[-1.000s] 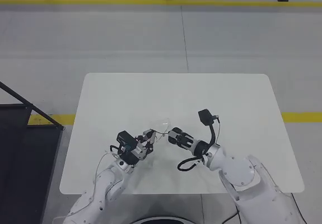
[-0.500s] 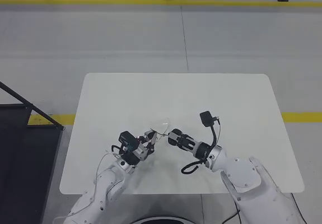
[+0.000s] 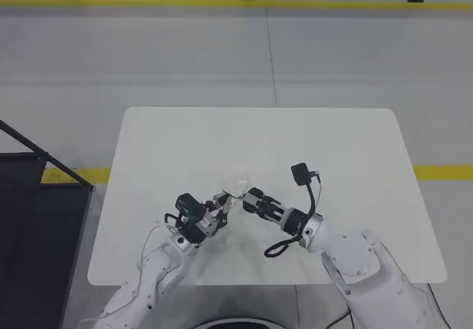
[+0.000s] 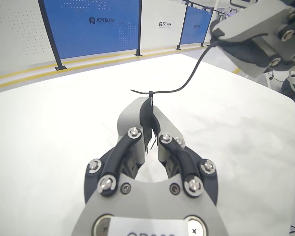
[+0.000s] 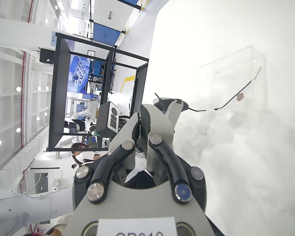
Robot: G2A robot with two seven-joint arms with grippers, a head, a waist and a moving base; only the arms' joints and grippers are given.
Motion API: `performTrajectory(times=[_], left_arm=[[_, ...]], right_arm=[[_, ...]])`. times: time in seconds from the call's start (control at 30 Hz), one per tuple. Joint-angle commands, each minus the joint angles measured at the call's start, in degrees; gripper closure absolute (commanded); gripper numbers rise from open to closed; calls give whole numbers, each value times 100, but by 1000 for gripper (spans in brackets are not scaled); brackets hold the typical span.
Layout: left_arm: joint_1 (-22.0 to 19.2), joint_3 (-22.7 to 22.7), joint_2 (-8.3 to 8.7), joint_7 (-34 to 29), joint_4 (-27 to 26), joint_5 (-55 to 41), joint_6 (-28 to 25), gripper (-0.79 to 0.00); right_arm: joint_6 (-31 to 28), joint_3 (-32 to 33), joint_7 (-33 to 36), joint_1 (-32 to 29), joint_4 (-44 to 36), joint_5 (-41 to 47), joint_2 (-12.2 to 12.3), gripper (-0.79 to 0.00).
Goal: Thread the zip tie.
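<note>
Above the white table (image 3: 343, 148), the zip tie (image 4: 162, 91) is held in the air between the two grippers. Its tip pokes out just past the head (image 4: 150, 92), so the threading itself looks done, and drawing the loop tight seems to be what is left. The left gripper (image 4: 150, 114) is clenched on the strap below the head. The right gripper (image 4: 217, 36) pinches the far stretch. A clear box (image 5: 231, 74) stands on the table nearby.

Black zip tie (image 4: 150, 92), white table (image 3: 343, 148), blue dotted panels (image 4: 76, 37) behind.
</note>
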Motion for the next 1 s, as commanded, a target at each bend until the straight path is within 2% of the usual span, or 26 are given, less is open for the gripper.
performTrajectory(times=[0.0,0.17,0.3,0.37,0.4,0.43,0.47,0.63,0.77,0.83,0.97], left_arm=[[-2,3,-2,1,-2,5,-6,0],[27,-13,-10,95,-38,-65,-17,0],[40,-82,-7,127,-47,-319,-219,0],[53,-137,-1,135,-59,-468,-340,0],[59,-162,1,136,-73,-537,-403,0],[67,-186,5,128,-78,-584,-447,0],[76,-209,6,131,-91,-627,-461,0],[102,-246,0,133,-144,-852,-557,0],[84,-254,-11,70,-168,-1094,-671,0],[85,-253,-18,41,-208,-1153,-644,0],[85,-253,-18,41,-208,-1153,-644,0]], right_arm=[[-58,5,-20,-19,34,-2,-1,0],[328,-103,39,153,170,-136,-24,0],[435,-130,21,229,234,-114,-43,0],[436,-91,14,211,241,-68,-42,-154],[443,-61,23,196,241,-68,-38,-286],[456,-29,41,177,231,-60,-32,-643],[452,14,68,151,217,-55,-24,-785],[222,336,148,-171,181,-79,44,-785],[-120,693,576,-399,268,97,121,-785],[-72,785,897,-397,321,-47,162,-785],[-72,785,897,-397,321,-47,162,-785]])
